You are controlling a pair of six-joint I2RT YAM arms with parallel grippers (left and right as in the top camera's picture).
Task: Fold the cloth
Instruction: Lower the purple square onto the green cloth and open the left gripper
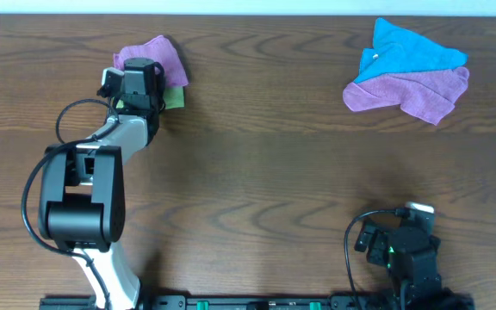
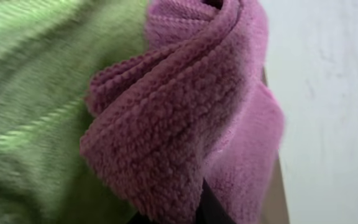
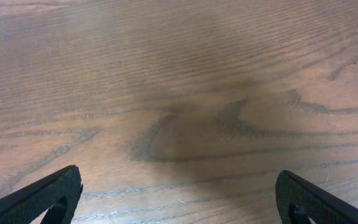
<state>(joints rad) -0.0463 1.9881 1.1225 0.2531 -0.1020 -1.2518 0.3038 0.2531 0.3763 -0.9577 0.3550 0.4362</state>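
The cloth (image 1: 149, 57) is a magenta-purple towel bunched up at the far left of the table, lying on a light green cloth (image 1: 176, 98). My left gripper (image 1: 143, 76) sits on this heap. In the left wrist view a thick fold of the cloth (image 2: 179, 118) fills the frame and runs down into my left gripper (image 2: 188, 214), which is shut on it; only one dark finger (image 2: 215, 208) shows. The green cloth (image 2: 36, 112) lies to its left. My right gripper (image 3: 179, 199) hangs open over bare wood near the front right (image 1: 396, 231).
A blue cloth (image 1: 407, 47) lies on a duller lavender cloth (image 1: 420, 90) at the far right. The table's far edge (image 1: 248, 15) runs close behind both heaps. The left arm's body (image 1: 80, 194) stands at the front left.
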